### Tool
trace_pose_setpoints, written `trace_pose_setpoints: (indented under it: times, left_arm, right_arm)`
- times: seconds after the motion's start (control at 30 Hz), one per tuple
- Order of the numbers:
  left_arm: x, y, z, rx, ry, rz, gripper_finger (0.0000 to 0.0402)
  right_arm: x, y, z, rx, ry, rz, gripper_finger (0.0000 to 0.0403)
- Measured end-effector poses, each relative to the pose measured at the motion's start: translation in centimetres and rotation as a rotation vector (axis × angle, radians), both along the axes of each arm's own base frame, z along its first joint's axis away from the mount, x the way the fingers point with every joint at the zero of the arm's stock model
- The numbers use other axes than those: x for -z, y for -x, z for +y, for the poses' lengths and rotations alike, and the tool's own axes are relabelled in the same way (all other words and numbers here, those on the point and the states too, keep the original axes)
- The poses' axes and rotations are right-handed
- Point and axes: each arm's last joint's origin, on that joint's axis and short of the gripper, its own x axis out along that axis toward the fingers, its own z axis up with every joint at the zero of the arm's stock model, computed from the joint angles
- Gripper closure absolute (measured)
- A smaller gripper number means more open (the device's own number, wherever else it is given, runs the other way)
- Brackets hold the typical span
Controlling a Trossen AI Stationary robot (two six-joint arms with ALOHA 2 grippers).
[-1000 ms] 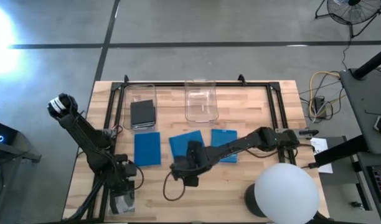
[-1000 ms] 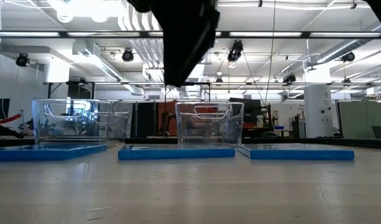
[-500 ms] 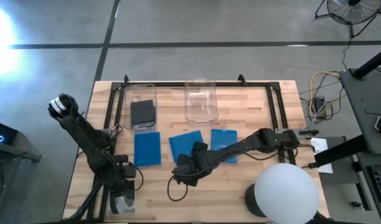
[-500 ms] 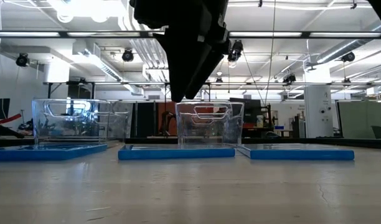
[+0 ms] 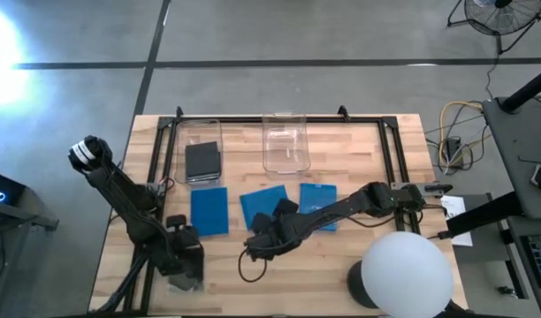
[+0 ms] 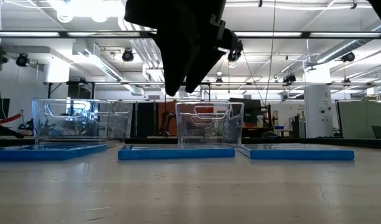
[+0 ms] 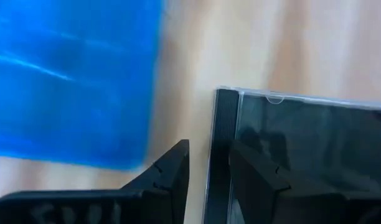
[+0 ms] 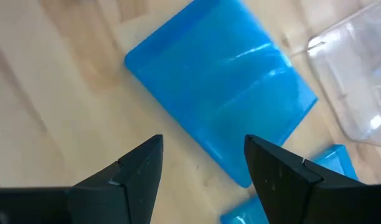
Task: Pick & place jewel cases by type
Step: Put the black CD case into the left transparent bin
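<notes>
Three blue jewel cases lie flat in a row: left (image 5: 209, 211), middle (image 5: 266, 203), right (image 5: 319, 203). My right gripper (image 5: 263, 242) hovers open above the middle case's near corner (image 8: 178, 106), touching nothing. A dark translucent jewel case (image 7: 315, 149) lies near the table's near-left corner (image 5: 189, 281). My left gripper (image 7: 209, 149) points down at it with a narrow gap. One finger (image 7: 175, 165) stands over the bare wood and the other (image 7: 253, 174) over the case's face. Between them is the spine edge (image 7: 225, 130). More dark cases (image 5: 202, 161) lie in the left clear bin. My left gripper comes at the dark case's spine edge (image 7: 223, 155) from above, slanting down, with one finger on each side of that edge. Whether either finger touches the case, I cannot tell. The case lies flat on the table.
Two clear bins stand at the back, the left one (image 5: 202, 131) with dark cases and the right one (image 5: 284, 146) showing nothing inside. A black frame (image 5: 279, 118) borders the table's far side. A white dome (image 5: 403, 274) stands at the near right. Bare wood lies in front of the blue row.
My right gripper has rolled about its own axis while staying above the middle blue case. My left gripper has turned at the wrist and shifted slightly toward the table's right, over the dark case. The blue cases have not moved.
</notes>
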Motion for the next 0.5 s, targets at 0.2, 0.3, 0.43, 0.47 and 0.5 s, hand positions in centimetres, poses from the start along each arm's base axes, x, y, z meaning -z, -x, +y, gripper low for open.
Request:
trace_pose_setpoints:
  times: [0.2, 0.3, 0.43, 0.47, 0.5]
  left_arm:
    - [-0.3, -1.5, 0.7, -0.179, 0.006, -0.14, 0.0307]
    - [-1.4, -2.3, 0.3, -0.219, 0.089, -0.191, 0.0307]
    - [-4.0, -2.5, -0.3, -0.169, 0.148, -0.163, 0.0307]
    - [-4.3, -2.3, -0.2, -0.173, 0.151, -0.099, 0.0307]
    - [-4.5, -1.9, 0.0, -0.198, 0.155, -0.018, 0.0307]
  right_arm:
    - [-1.2, 0.0, -0.4, 0.12, -0.057, -0.086, 0.0182]
    - [-2.2, -0.6, -1.2, 0.154, -0.228, -0.13, 0.0182]
    - [-2.5, -2.4, -2.0, 0.127, -0.435, -0.23, 0.0182]
    - [-2.5, -2.7, -2.1, 0.12, -0.467, -0.252, 0.0182]
    - [-2.4, -3.0, -2.1, 0.113, -0.495, -0.271, 0.0182]
